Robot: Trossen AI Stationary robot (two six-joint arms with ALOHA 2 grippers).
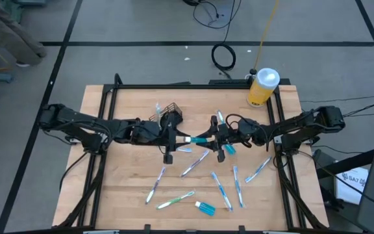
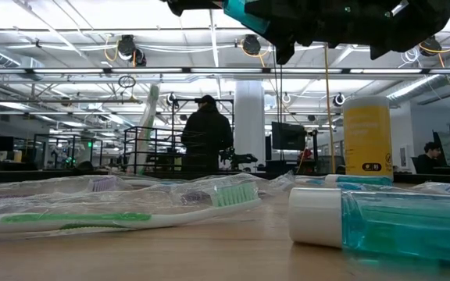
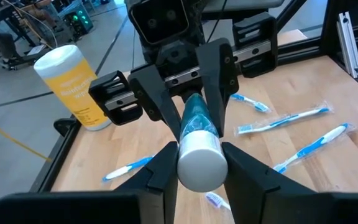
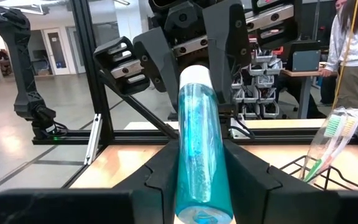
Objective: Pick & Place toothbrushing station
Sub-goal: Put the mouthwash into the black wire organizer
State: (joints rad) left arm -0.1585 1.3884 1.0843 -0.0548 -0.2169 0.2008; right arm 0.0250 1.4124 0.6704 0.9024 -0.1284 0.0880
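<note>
A small teal bottle with a white cap [image 1: 197,139] hangs level above the table's middle, between my two grippers, which face each other. My left gripper [image 3: 199,163] is shut on its cap end and my right gripper [image 4: 199,180] is shut on its teal bottom end. The toothbrushing station, a black wire-mesh caddy [image 1: 168,112], stands on the table just beyond the left gripper. In the right wrist view the caddy [image 4: 300,167] holds a packet of toothbrushes [image 4: 334,134] that leans on its rim. My left gripper pinches the bottle's white cap [image 3: 199,149] between its two fingers, coming level from the table's left, along the bottle. The bottle is clear of the table. My right gripper pinches the teal body near its bottom end [image 4: 199,186] between its two fingers, level from the table's right, along the bottle.
Several wrapped toothbrushes [image 1: 193,164] lie scattered over the near half of the table, with a second teal bottle [image 1: 205,208] near the front edge. A yellow bottle with a white cap [image 1: 263,86] stands at the far right corner. Black frame rails [image 1: 102,130] edge the table.
</note>
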